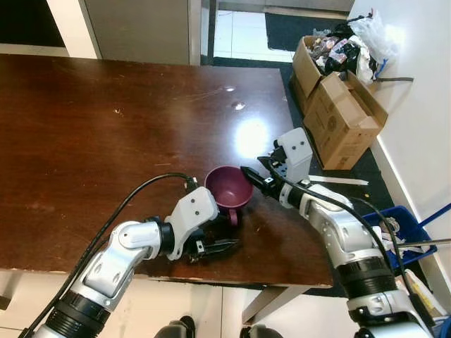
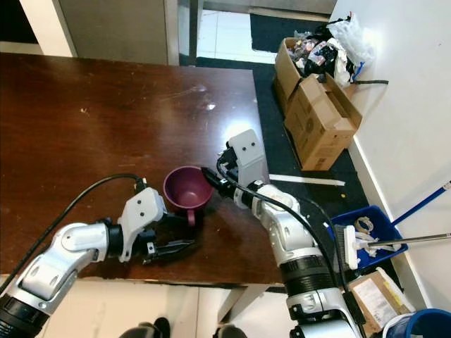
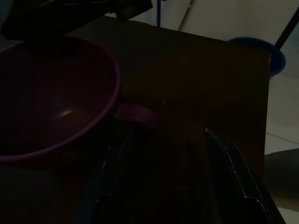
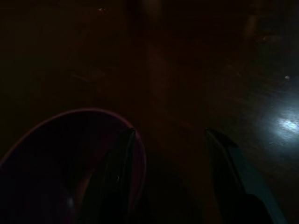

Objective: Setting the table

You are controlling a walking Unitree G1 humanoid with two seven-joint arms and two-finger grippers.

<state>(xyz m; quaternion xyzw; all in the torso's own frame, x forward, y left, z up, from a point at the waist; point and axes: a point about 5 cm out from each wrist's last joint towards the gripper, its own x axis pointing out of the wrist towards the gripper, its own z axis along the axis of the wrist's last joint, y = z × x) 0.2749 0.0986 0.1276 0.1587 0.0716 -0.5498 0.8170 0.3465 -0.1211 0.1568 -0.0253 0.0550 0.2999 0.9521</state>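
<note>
A purple cup (image 1: 229, 186) stands upright on the dark brown table (image 1: 106, 120), close to the front right corner, its handle (image 3: 135, 113) pointing toward the table's front edge. My left gripper (image 1: 229, 245) lies low on the table just in front of the cup, open, its fingers aimed toward the handle without touching it. My right gripper (image 1: 251, 176) is at the cup's right rim, open. In the right wrist view one finger (image 4: 119, 172) sits over the cup's rim (image 4: 140, 158) and the other finger (image 4: 233, 177) is outside it.
The table's right edge (image 1: 303, 176) is just beyond the cup. On the floor to the right stand open cardboard boxes (image 1: 342, 113) full of rubbish bags, a blue bin (image 1: 394, 236) and a white wall.
</note>
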